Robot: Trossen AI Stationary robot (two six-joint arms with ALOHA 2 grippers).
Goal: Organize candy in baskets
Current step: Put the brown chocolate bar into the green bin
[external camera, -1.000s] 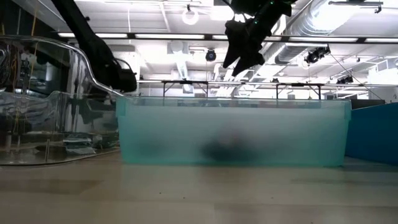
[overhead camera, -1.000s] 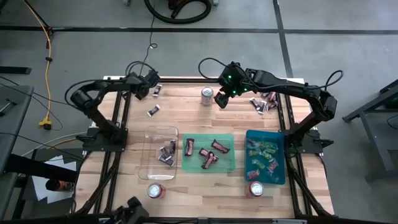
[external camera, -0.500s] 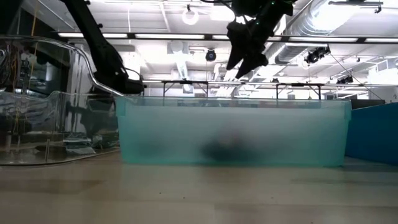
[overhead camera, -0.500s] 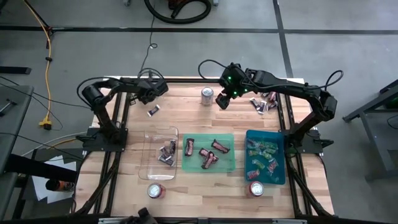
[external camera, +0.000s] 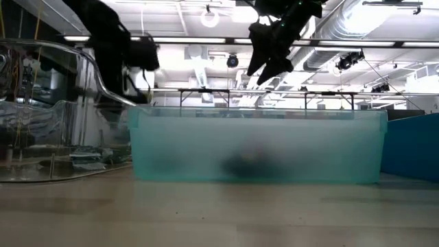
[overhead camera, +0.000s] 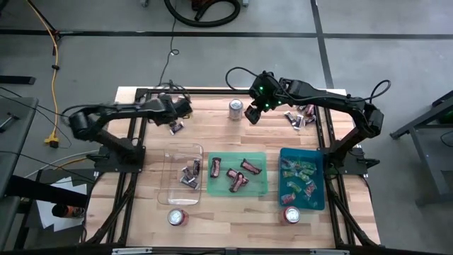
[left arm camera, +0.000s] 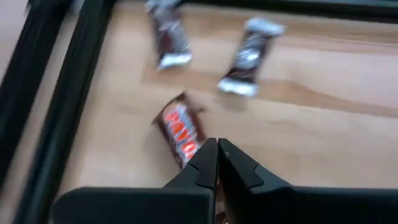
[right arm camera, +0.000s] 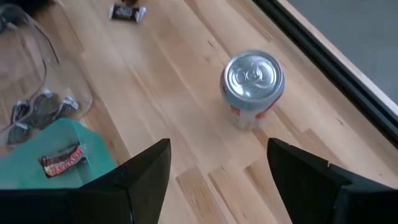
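Wooden surface [overhead camera: 212, 134]: we're hovering left gripper [left arm camera: 216, 163], jaws closed on maroon candy bar [left arm camera: 180, 132], long axis oblique; right gripper [overhead camera: 253, 115] waiting open-jawed beside silver can [right arm camera: 253, 87].

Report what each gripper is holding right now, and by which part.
One candy is held, by its end. The left gripper is shut on a maroon candy; the right gripper hangs open near a can.
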